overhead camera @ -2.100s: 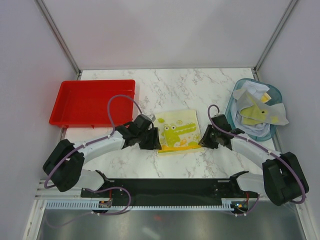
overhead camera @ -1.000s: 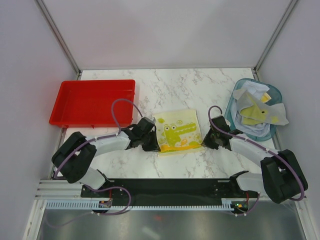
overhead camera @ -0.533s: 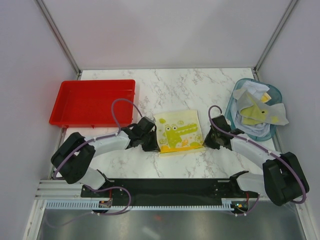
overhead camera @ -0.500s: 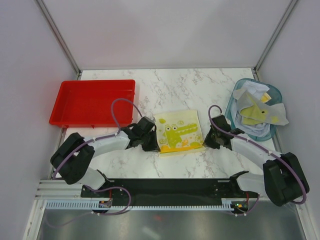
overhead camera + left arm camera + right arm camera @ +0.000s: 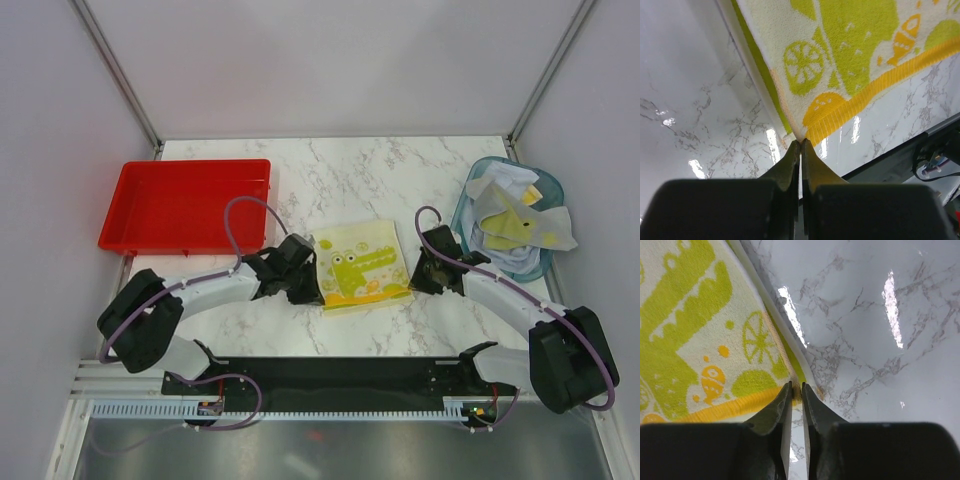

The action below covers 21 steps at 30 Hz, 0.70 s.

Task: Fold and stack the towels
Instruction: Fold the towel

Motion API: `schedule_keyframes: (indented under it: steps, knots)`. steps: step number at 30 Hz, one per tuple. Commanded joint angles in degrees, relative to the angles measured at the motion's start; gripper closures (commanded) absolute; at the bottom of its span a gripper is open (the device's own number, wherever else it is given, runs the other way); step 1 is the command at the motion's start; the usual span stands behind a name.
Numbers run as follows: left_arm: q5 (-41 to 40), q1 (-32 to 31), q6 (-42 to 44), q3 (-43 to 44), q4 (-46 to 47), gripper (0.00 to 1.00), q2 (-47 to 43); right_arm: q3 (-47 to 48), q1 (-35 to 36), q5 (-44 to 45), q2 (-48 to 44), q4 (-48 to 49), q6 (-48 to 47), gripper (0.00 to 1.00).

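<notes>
A pale yellow towel (image 5: 358, 265) with a green crocodile print lies folded on the marble between the two arms. My left gripper (image 5: 315, 291) is at its near left corner and is shut on that corner, as the left wrist view shows (image 5: 800, 141), with the towel (image 5: 850, 45) stretching away from the tips. My right gripper (image 5: 413, 281) is at the near right corner; its jaws stand slightly apart (image 5: 796, 387) with the towel's (image 5: 690, 340) orange-edged corner lying between the tips. More towels (image 5: 515, 225), grey, white and yellow, are heaped in the teal basket (image 5: 461, 226).
A red tray (image 5: 185, 205) sits at the left rear of the marble table, and the teal basket is at the right edge. Slanted frame posts and pale walls close in the back and sides. A black rail runs along the near edge.
The right gripper's jaws have parted a little from shut. The left gripper has closed fully on its corner. The right arm has shifted slightly to the right.
</notes>
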Motion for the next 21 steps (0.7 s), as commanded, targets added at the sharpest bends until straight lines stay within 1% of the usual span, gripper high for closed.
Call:
schedule_keyframes:
  steps: [1,7,12,21]
  knots:
    - [-0.47,-1.74,-3.18,-1.16,0.36,0.98,1.13,1.32,0.26,1.43,-0.47,-1.36,-0.95,0.78]
    - [-1.43,-3.50,-3.28,-1.52,1.60,0.98,4.03,2.20,0.43,1.08,-0.65,-1.98,-0.51,0.73]
    - [-2.40,-3.76,-3.28,-1.61,1.68,0.98,5.00,2.38,1.75,1.52,0.49,-2.33,0.63,0.72]
    - [-3.19,-4.12,-3.27,-2.13,1.60,0.98,4.47,0.79,4.47,1.96,2.42,0.92,3.71,0.69]
